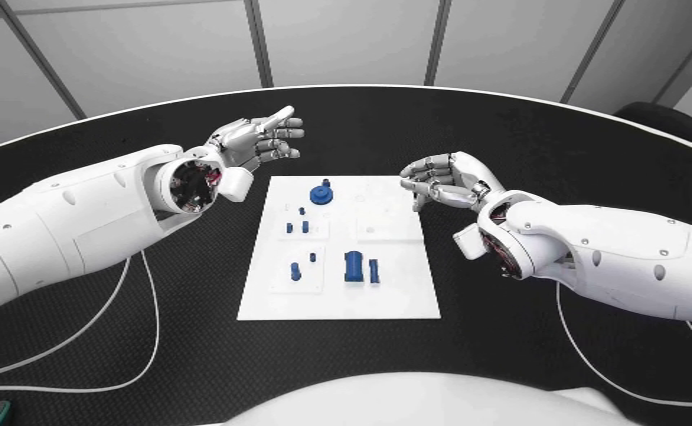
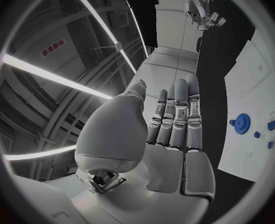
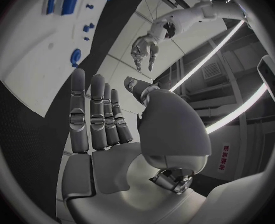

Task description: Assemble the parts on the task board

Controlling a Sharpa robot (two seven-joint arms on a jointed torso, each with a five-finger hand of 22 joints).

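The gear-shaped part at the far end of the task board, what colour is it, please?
Blue; the gear-shaped part shows best in the left wrist view.

Grey panelled wall [image 1: 346, 16] behind round black table [image 1: 577, 146]

You see two glossy white arms with smooth rounded shells, the left arm [image 1: 87, 211] showing a round dark opening at its wrist with metal and a spot of red inside, the right arm [image 1: 599, 251] a similar dark recess beside a small white block. Each ends in a silver hand, the left hand [image 1: 257, 141] and the right hand [image 1: 444, 181], built of jointed metal segments with dark gaps between them. Thin white cables [image 1: 137, 326] trail from both arms.
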